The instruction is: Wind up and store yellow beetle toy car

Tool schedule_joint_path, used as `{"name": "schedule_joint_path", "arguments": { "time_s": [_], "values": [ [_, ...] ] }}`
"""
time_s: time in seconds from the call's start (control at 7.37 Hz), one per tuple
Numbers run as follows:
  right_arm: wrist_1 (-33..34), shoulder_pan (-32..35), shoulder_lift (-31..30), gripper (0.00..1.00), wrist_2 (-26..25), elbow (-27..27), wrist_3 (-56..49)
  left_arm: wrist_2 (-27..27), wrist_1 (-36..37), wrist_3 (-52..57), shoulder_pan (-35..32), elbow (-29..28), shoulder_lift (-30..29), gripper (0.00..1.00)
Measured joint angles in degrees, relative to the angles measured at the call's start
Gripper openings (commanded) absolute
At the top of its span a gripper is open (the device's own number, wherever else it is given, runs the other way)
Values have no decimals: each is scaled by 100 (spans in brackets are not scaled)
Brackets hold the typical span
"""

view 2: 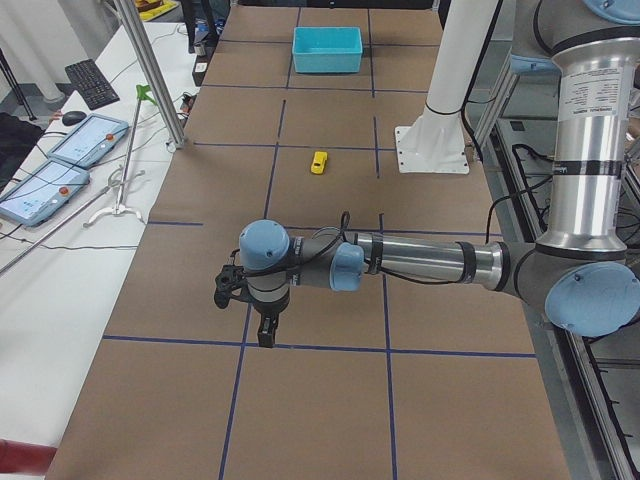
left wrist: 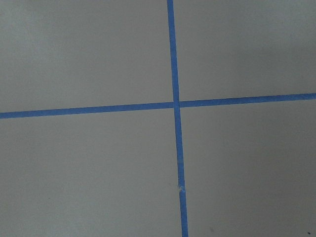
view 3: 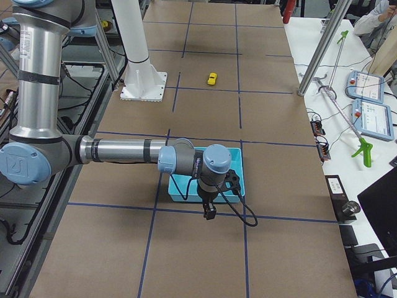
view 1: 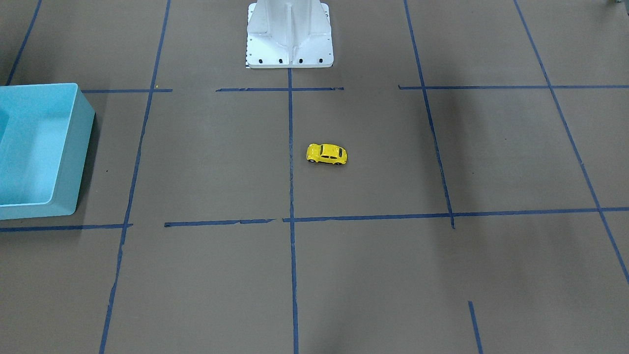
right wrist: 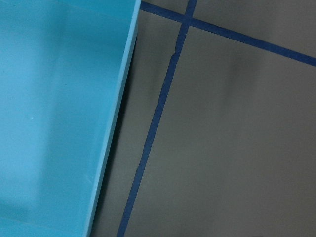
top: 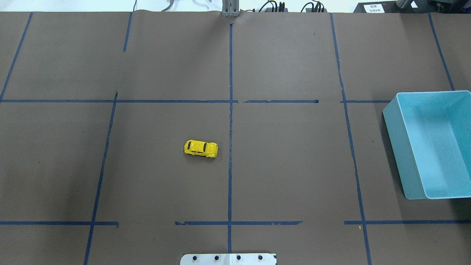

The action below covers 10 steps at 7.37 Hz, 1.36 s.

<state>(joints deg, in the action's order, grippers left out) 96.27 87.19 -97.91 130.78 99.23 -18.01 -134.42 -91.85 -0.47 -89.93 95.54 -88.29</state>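
Observation:
The yellow beetle toy car (view 1: 327,154) stands on its wheels on the brown table near the middle tape line. It also shows in the overhead view (top: 201,148) and small in both side views (view 2: 319,162) (view 3: 212,78). The light blue bin (top: 434,143) (view 1: 34,147) stands empty at the robot's right. My left gripper (view 2: 266,335) hangs over the table's left end, far from the car. My right gripper (view 3: 209,213) hangs just beyond the bin (view 3: 180,186). Both grippers show only in side views, so I cannot tell whether they are open or shut.
Blue tape lines (top: 230,110) divide the brown table into squares. The white robot base (view 1: 290,34) stands at the table's robot side. Operator tablets (view 2: 80,140) and metal stands lie on the white bench across the table.

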Motion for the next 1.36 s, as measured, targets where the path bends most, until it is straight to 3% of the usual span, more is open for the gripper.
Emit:
{"name": "schedule_joint_path", "arguments": {
  "time_s": [1.36],
  "values": [
    [1,0,0,100,0,-18,-1,9,0,14,28,-100,-120,100]
  ]
}}
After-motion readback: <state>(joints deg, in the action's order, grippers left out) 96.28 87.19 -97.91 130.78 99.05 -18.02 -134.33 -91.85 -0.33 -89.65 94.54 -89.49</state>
